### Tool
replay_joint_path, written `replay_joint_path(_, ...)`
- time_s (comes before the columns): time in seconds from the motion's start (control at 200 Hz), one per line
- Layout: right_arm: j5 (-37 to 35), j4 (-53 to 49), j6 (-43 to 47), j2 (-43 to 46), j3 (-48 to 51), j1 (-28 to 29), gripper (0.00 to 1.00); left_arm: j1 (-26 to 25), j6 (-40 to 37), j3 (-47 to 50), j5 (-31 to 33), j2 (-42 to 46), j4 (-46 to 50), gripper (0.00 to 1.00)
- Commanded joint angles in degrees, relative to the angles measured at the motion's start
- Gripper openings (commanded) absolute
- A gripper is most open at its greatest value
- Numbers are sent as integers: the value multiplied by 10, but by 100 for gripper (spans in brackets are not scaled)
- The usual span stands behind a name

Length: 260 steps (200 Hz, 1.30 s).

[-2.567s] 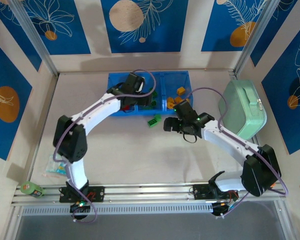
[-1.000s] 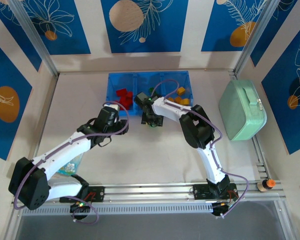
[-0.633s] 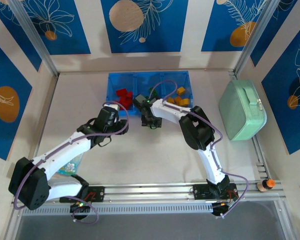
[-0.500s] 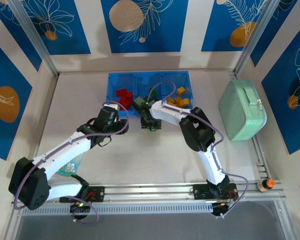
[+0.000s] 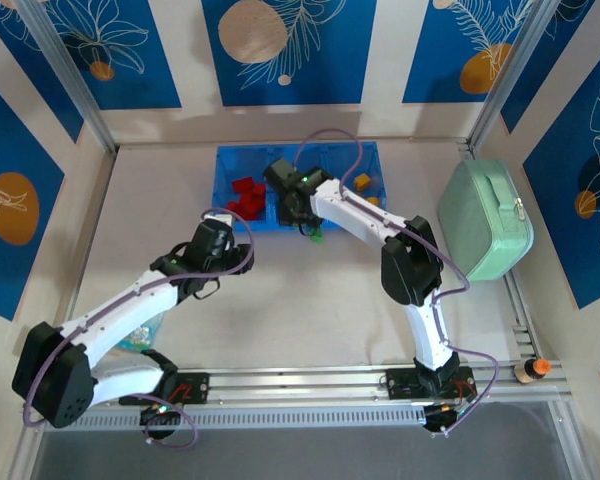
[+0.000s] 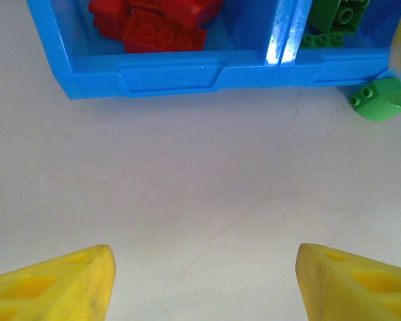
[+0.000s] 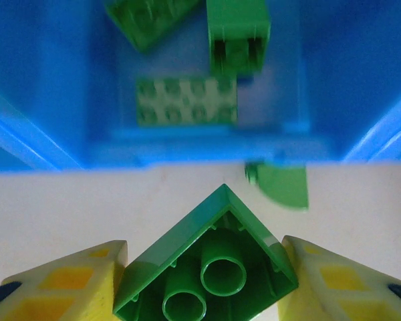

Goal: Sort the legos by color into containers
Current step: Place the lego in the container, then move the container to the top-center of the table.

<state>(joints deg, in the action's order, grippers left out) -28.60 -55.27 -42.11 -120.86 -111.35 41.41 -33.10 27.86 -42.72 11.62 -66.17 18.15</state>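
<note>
Smooth glossy plastic on the green lego, translucent shiny plastic blue tray, matt off-white table with faint hairline scratches, smooth satin-looking mint case, brushed silvery metal base rail.

pale table under everything. the blue tray sits flat at the far side, with a loose green brick on the tabletop just beside its near wall. mint-green case lies far right, pale packet near left.
</note>
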Motion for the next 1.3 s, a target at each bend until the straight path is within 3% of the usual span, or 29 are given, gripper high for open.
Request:
replay_joint_path(0.0,-13,-38,41,-46,-75,-23,41,5,12,14,-8,30,10,72)
replay_joint_path(0.28,11,-98,82,-160,-272,-58,45,5,25,36,-18,64,18,72)
replay_joint_path(0.31,12,-102,84,-170,-289,-59,52,4,26,37,-18,65,19,72)
replay_joint_path(0.35,17,-108,89,-181,-310,-61,77,4,26,37,-18,67,19,72)
replay_joint_path(0.37,22,-109,92,-184,-318,-62,85,5,26,37,-18,67,20,72)
replay_joint_path(0.44,29,-100,105,-179,-317,-58,90,4,26,37,-18,70,21,71)
replay_joint_path(0.71,30,-16,96,-66,-141,-46,90,4,23,33,-12,75,22,71)
replay_joint_path(0.94,34,64,79,46,52,-39,81,4,25,39,-8,84,19,71)
replay_joint_path(1.156,37,95,65,72,154,-43,66,5,26,44,-18,82,13,71)
replay_joint_path(1.296,50,125,57,75,204,-41,63,4,26,50,-17,88,15,71)
